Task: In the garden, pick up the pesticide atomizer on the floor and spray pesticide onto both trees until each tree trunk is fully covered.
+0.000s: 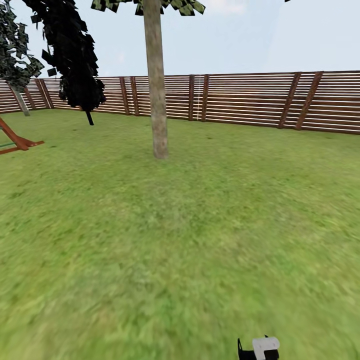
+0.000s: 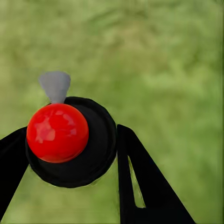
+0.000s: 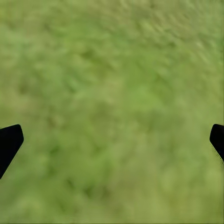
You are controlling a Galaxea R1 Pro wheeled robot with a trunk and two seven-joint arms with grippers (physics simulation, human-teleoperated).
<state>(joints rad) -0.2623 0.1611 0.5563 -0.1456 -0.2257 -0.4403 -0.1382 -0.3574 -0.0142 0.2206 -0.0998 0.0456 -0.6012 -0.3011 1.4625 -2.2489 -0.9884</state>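
In the left wrist view the left hand [image 2: 70,154] is clamped around the pesticide atomizer [image 2: 70,140], a small round black bottle with a glossy red ball on top and a pale grey nozzle jutting from its rim; one black finger [image 2: 144,186] presses against the bottle's side and the other lies against the opposite side, with blurry green grass floor [image 2: 163,56] beneath. In the right wrist view the right hand [image 3: 112,140] is spread wide with nothing between its fingers; only the two black fingertips [image 3: 9,142] show at the frame's edges, over the same green grass. In the head view a tall tree with a thick, pale grey-beige mottled trunk [image 1: 156,85] stands ahead on the lawn, well apart from the robot, its jagged dark green foliage cut off at the top; a second such tree [image 1: 17,65] stands far off at the left by the brown slatted wooden fence [image 1: 250,100]; a black-leaved tree with a thin black trunk [image 1: 72,55] stands between them; a reddish-brown wooden frame [image 1: 17,140] lies at the left edge; a black part with a white tip [image 1: 260,347] shows at the bottom edge, though what it belongs to cannot be told.
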